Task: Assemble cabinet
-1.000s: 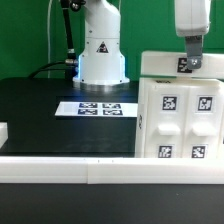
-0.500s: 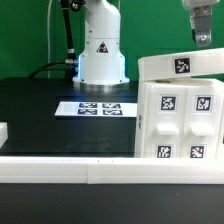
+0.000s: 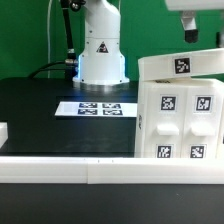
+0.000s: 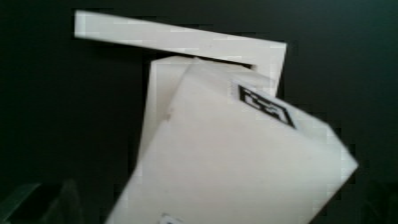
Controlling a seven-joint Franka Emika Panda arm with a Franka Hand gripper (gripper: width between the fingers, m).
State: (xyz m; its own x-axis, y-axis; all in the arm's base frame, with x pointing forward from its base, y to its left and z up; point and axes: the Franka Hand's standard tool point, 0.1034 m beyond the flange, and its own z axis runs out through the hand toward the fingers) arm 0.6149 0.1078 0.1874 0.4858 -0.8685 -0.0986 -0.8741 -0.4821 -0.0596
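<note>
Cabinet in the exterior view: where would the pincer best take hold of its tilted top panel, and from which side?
Probably the top panel, gripped across its thin edges, coming straight down from above. It lies tilted and exposed on the cabinet, whose broad tagged front looks too wide to span. The pincer hangs above it.

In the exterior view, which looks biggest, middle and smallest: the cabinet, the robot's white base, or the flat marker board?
1. The cabinet looks biggest, though it sits nearest the camera, which helps it look large.
2. The robot's white base, farther back.
3. The marker board, a thin flat strip.
</note>
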